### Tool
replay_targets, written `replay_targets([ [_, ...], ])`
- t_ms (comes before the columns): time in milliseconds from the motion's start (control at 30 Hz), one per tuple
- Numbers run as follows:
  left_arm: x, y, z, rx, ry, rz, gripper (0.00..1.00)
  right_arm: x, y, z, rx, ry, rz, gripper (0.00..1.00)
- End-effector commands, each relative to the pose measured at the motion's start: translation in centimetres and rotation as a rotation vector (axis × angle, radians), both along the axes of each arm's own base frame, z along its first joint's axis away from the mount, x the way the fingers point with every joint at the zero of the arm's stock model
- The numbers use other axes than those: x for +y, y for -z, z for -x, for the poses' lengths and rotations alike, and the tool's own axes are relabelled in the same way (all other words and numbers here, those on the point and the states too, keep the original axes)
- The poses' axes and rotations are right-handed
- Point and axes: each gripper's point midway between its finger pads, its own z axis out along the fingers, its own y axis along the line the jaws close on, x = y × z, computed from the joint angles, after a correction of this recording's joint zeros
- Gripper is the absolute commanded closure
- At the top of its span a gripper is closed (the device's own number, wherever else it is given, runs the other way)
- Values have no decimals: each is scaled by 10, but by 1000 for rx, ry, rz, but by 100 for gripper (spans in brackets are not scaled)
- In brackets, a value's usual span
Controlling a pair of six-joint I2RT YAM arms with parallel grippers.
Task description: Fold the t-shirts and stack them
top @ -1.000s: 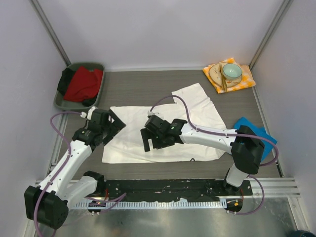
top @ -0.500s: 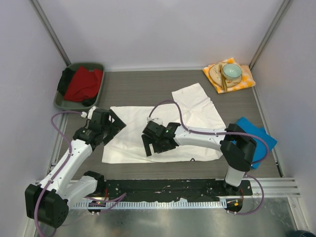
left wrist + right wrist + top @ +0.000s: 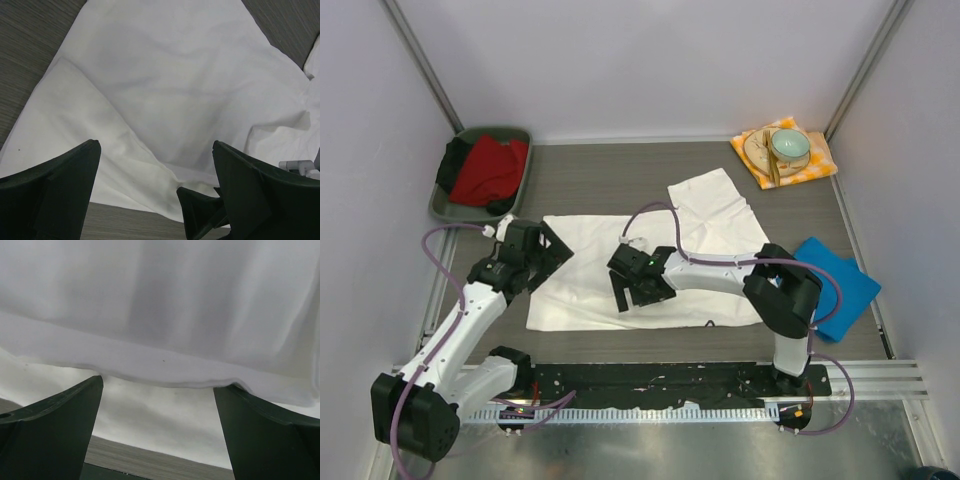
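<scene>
The white t-shirt (image 3: 590, 265) lies spread flat on the table, and no print shows. One part (image 3: 720, 215) reaches toward the back right. The blue t-shirt (image 3: 840, 285) lies at the right, partly behind the right arm. My left gripper (image 3: 558, 252) is open and empty over the white shirt's left edge. In the left wrist view (image 3: 155, 145) its jaws stand wide over white cloth (image 3: 180, 85). My right gripper (image 3: 630, 296) is open, low over the shirt's front middle. In the right wrist view (image 3: 159, 382) a folded cloth edge (image 3: 165, 370) runs between its fingers.
A grey-green bin (image 3: 445, 200) with red and black cloth stands at the back left. An orange checked napkin (image 3: 820, 160) with a plate and a teal cup (image 3: 789, 145) lies at the back right. Walls close in on the sides.
My right gripper has come down lower over the white shirt, and its elbow has swung left off the blue shirt. The left arm has barely moved.
</scene>
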Motion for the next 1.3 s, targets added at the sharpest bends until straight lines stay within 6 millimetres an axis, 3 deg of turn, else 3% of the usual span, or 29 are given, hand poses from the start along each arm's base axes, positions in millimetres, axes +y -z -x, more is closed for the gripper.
replay_targets([
  [0, 2, -11, -12, -50, -7, -10, 0, 8, -3, -29, -54, 17, -15, 0],
  [267, 2, -7, -12, -39, -3, -13, 0, 5, 7, -56, -54, 50, -15, 0],
  [400, 3, -6, -12, -36, -3, -14, 0, 9, 1, -66, -69, 51, -30, 0],
  [667, 2, 0, -11, -23, 1, -14, 0, 13, 20, -85, -83, 50, 2, 0],
  [767, 4, 0, -10, -23, 0, -22, 0, 15, 2, -105, -145, 72, -14, 0],
  [800, 5, -1, -10, -25, -2, -25, 0, 19, -22, -118, -198, 78, -43, 0],
  [900, 6, -6, -14, -38, 3, -36, 0, 13, -68, -147, -293, 113, -91, 0],
  [967, 5, -11, -20, -47, 6, -45, 0, -3, -100, -166, -354, 154, -104, 0],
  [1033, 4, -14, -26, -49, 18, -53, 0, -33, -127, -195, -415, 234, -102, 0],
  [1067, 0, -16, -33, -39, 32, -53, 0, -46, -131, -204, -423, 260, -92, 0],
  [1100, -2, -17, -38, -36, 45, -60, 0, -72, -137, -222, -441, 320, -78, 0],
  [1167, -7, -23, -51, -33, 62, -60, 0, -104, -139, -241, -473, 397, -32, 0],
  [1200, -12, -11, -57, 14, 81, -63, 0, -118, -137, -250, -473, 430, -21, 0],
  [1233, -14, -10, -63, 22, 87, -68, 0, -144, -134, -264, -468, 487, -7, 0],
  [1267, -17, -16, -74, 5, 88, -67, 0, -158, -122, -274, -450, 522, 6, 0],
])
